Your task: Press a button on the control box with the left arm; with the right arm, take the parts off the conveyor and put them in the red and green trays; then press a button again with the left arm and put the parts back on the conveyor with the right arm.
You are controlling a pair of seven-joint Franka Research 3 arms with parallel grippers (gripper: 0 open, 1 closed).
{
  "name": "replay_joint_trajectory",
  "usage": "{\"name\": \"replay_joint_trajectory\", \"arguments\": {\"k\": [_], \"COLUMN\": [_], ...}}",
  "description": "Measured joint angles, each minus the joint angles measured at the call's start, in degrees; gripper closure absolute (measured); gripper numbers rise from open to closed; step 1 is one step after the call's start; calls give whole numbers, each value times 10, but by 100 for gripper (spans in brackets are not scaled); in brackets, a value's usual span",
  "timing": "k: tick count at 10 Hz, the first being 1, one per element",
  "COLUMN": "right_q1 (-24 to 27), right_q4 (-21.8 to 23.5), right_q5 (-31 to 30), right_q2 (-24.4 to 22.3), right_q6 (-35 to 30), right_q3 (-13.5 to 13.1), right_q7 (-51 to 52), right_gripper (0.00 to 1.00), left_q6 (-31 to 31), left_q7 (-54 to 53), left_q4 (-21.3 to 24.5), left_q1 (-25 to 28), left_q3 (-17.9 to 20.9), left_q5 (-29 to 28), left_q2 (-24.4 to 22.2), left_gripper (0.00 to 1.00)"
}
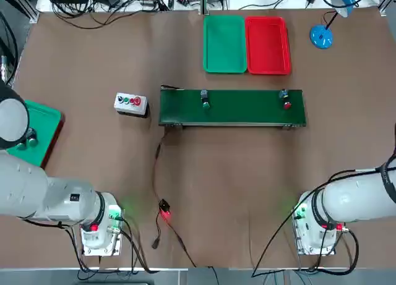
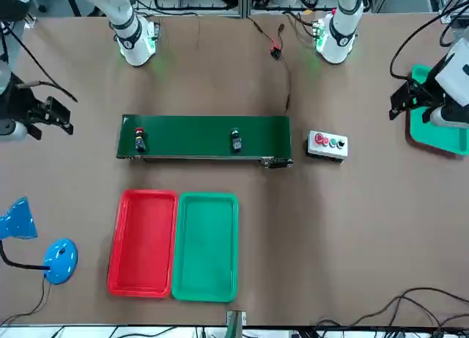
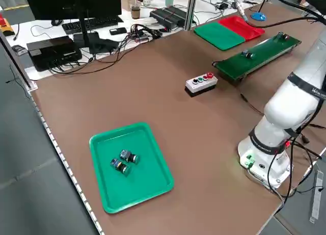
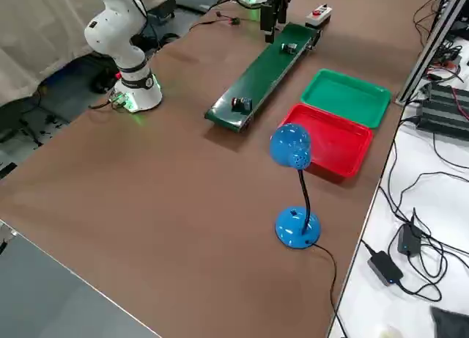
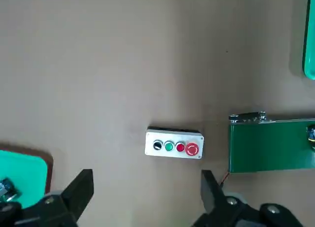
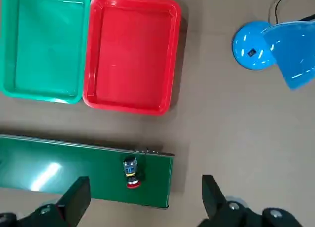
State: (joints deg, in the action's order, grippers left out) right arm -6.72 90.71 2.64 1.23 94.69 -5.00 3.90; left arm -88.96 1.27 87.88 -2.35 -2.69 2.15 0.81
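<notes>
Overhead, conveyor [image 1: 232, 107] lies long axis left–right across the counter [image 1: 216, 186], carrying two parts lying on their sides; control box [image 1: 130, 103] just left. Both arms' jaws stand wide, empty.

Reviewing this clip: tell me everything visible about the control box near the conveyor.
The control box is a small pale, plastic-looking rectangular case with a darker base, lying flat on the brown table. Its top carries a row of four round buttons: black, green, small red, and a larger red one nearest the conveyor. It sits just off the conveyor's end, apart from it. Nothing touches it; the left gripper hangs open above it.
</notes>
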Motion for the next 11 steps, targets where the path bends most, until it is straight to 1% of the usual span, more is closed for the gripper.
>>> {"name": "replay_joint_trajectory", "arguments": {"k": [2,4,5,6,7,8,9,11], "right_q1": [-2,-4,-4,-4,-4,-3,-2,-1], "right_q4": [6,21,22,22,20,19,17,15], "right_q5": [0,0,0,0,0,0,0,0], "right_q2": [0,2,4,3,3,2,1,-5], "right_q6": [0,9,11,13,14,14,14,8], "right_q3": [0,0,0,0,-1,-3,-5,-9], "right_q7": [0,0,0,0,0,0,0,0], "right_gripper": [0,0,0,0,0,0,0,0], "left_q6": [-5,-26,-35,-46,-63,-88,-121,-210], "left_q7": [29,37,37,37,37,38,41,41], "left_q4": [7,18,29,49,78,114,159,288], "left_q1": [0,0,-1,-2,-2,-4,-6,-7], "left_q3": [0,-2,-3,-7,-16,-24,-28,-32], "left_q5": [0,0,0,0,0,0,0,0], "left_q2": [1,7,11,12,11,7,-4,-53], "left_gripper": [14,50,66,79,95,99,99,99]}}
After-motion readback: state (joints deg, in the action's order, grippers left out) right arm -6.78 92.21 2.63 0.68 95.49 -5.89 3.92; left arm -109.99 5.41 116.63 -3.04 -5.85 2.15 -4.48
